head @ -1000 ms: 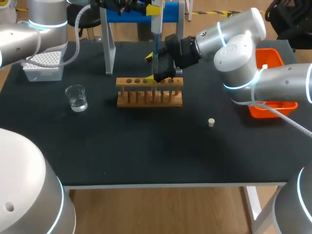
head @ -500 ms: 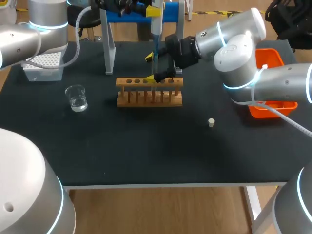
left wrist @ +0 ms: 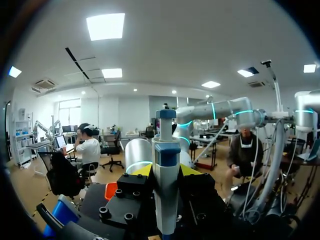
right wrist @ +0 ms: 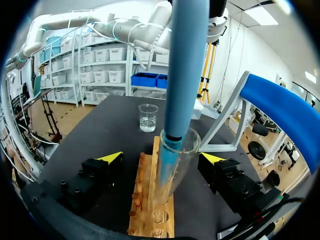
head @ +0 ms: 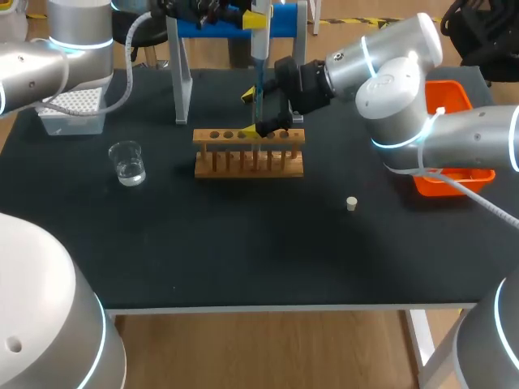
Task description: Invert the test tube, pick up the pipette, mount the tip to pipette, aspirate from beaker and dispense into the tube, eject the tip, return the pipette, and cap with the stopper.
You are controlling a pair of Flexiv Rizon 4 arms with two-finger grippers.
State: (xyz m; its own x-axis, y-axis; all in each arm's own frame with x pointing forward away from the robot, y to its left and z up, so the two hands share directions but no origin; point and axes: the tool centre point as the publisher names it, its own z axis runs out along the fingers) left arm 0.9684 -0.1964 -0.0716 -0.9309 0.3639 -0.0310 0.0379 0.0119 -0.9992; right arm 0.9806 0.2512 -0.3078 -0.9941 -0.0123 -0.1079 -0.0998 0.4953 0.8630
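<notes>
My left gripper (head: 259, 19) is shut on the white and blue pipette (left wrist: 165, 170), which hangs upright above the wooden rack (head: 249, 152). The pipette's blue lower shaft (right wrist: 183, 65) reaches down into the mouth of the clear test tube (right wrist: 174, 162) standing in the rack (right wrist: 149, 200). My right gripper (right wrist: 161, 158) is open, one yellow tip on each side of the tube, not touching it; in the head view the right gripper (head: 257, 113) sits just behind the rack. The beaker (head: 127, 162) with clear liquid stands left of the rack. A small white stopper (head: 351, 203) lies to the right.
A white tip box (head: 71, 109) sits at the back left. The blue and grey pipette stand (head: 231, 24) rises behind the rack. An orange bin (head: 454, 97) is at the right edge, under my right arm.
</notes>
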